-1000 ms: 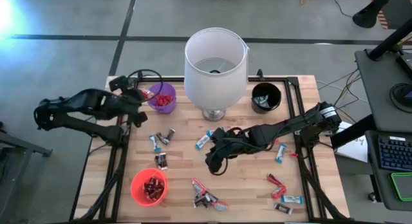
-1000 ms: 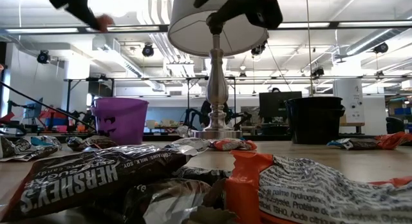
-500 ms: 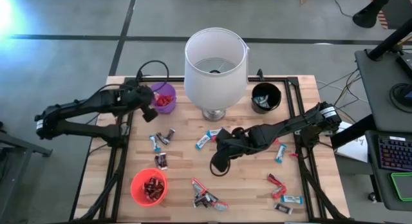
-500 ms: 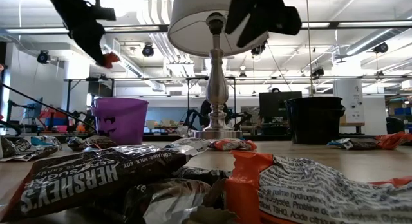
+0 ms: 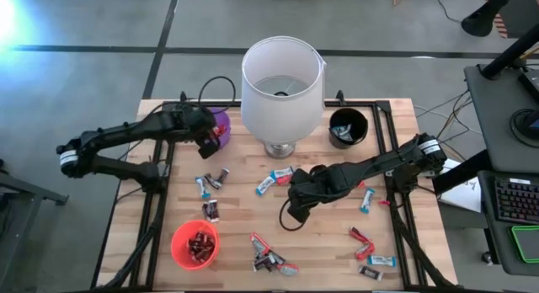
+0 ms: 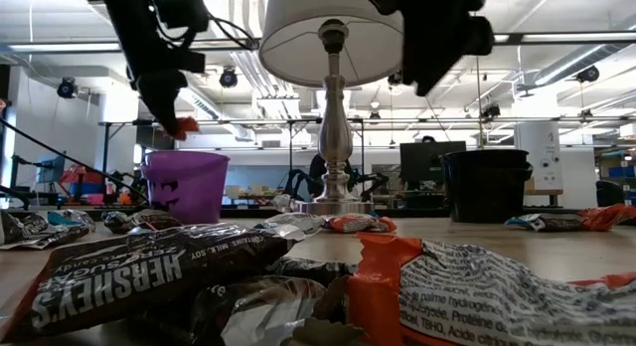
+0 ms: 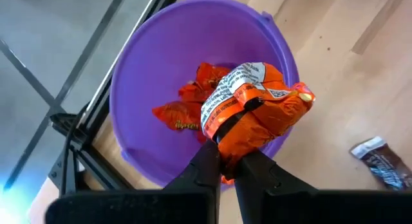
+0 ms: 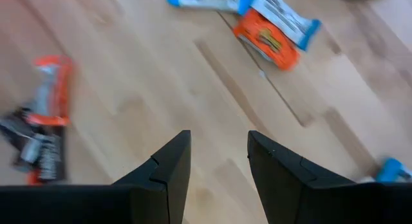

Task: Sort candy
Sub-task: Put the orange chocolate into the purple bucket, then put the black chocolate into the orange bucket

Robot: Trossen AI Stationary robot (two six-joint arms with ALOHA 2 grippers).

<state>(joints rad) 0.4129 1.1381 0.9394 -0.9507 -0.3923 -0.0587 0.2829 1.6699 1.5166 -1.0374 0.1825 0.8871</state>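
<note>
I have the left gripper (image 7: 226, 161) above the purple cup (image 7: 138, 63) at about eleven o'clock on the table (image 5: 324, 242), its dark fingers pressed together on a crumpled, shiny orange-red candy wrapper (image 7: 254, 111) with a white printed panel. The cup is smooth round plastic, and a few more glossy orange-red candies (image 7: 183, 111) lie in its bottom. My right gripper (image 8: 217, 161) hangs over the middle of the table, jaws spread and holding nothing; below it I see bare boards, with an orange candy (image 8: 267, 38) touching light blue-and-white bars (image 8: 286, 17) farther off. From above, the rest of the candy (image 5: 271, 261) is scattered: a mixed heap near six o'clock, dark bars (image 5: 210, 210) toward nine, red and blue ones (image 5: 370, 258) toward four. A round orange cup (image 5: 194, 245) at seven o'clock holds dark pieces, and a black cup (image 5: 348, 126) stands at one o'clock. A lamp with a white drum shade (image 5: 282, 78) and a turned metal base (image 6: 335, 137) stands at twelve. The tabletop is pale wooden planking edged by a black metal frame (image 5: 156, 217), on a grey floor. In the low view, wrinkled foil wrappers (image 6: 149, 271) fill the foreground, and behind the table there's a workshop with exposed ceiling ducts and strip lights.
</note>
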